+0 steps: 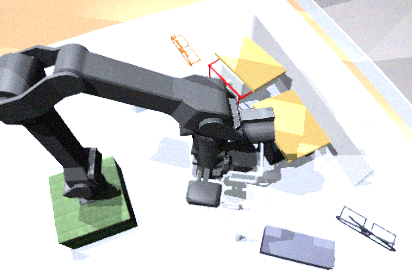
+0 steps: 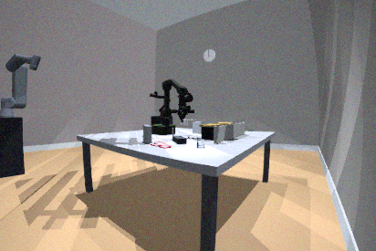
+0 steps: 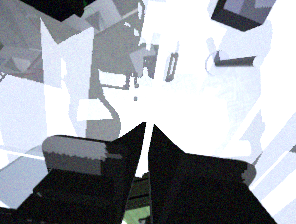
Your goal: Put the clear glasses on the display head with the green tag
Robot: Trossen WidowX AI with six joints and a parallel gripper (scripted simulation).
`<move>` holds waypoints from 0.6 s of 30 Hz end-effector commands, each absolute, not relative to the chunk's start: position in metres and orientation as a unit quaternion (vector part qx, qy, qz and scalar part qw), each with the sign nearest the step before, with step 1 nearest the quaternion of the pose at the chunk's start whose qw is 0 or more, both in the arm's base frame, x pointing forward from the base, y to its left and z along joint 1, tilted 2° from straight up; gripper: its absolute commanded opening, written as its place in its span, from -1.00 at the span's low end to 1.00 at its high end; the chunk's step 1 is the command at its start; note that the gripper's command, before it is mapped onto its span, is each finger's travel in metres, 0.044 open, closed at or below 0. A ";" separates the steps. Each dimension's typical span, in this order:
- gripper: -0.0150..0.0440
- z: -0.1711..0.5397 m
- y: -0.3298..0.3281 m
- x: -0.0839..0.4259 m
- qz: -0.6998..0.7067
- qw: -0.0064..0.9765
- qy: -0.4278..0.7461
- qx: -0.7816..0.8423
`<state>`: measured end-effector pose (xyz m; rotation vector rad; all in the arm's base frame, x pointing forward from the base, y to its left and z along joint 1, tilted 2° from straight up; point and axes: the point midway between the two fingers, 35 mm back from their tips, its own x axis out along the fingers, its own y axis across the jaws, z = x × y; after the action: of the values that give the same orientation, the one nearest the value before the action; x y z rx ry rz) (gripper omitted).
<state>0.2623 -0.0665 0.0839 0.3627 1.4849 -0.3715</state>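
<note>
The clear glasses (image 1: pixel 243 177) show as a pale outline under the wrist, in the air. My gripper (image 2: pixel 182 120) (image 3: pixel 147 126) is shut on a thin pale part of them, and the strip runs between the fingertips in the wrist view. In the overhead view the arm hides the fingertips. Beside the wrist is the nearer yellow-topped head (image 1: pixel 300 125); no glasses show on it. The farther yellow-topped head (image 1: pixel 252 65) has red glasses (image 1: pixel 225 81) across its front. I cannot read a green tag on either head.
A long grey wall (image 1: pixel 310 100) stands behind the heads. A purple-grey block (image 1: pixel 298 247) and black glasses (image 1: pixel 367 229) lie near the lower right. Orange glasses (image 1: pixel 185 50) lie at the far side. The arm base stands on a green block (image 1: pixel 62 215).
</note>
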 end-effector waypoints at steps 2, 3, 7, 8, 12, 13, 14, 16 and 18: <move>-0.49 0.083 -0.045 0.262 -0.105 0.718 0.681 0.095; -0.49 0.083 -0.040 0.261 -0.092 0.720 0.683 0.082; -0.49 0.082 -0.025 0.260 -0.047 0.724 0.687 0.036; -0.49 0.082 -0.024 0.260 -0.045 0.724 0.688 0.034; -0.49 0.080 -0.024 0.261 -0.045 0.724 0.687 0.034; -0.49 0.079 -0.024 0.261 -0.045 0.724 0.687 0.034; -0.49 0.078 -0.024 0.261 -0.045 0.724 0.687 0.034; -0.49 0.076 -0.025 0.262 -0.045 0.724 0.687 0.034; -0.49 0.074 -0.025 0.262 -0.045 0.724 0.687 0.034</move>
<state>0.2626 -0.0242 0.0780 0.0820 1.5130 -0.1005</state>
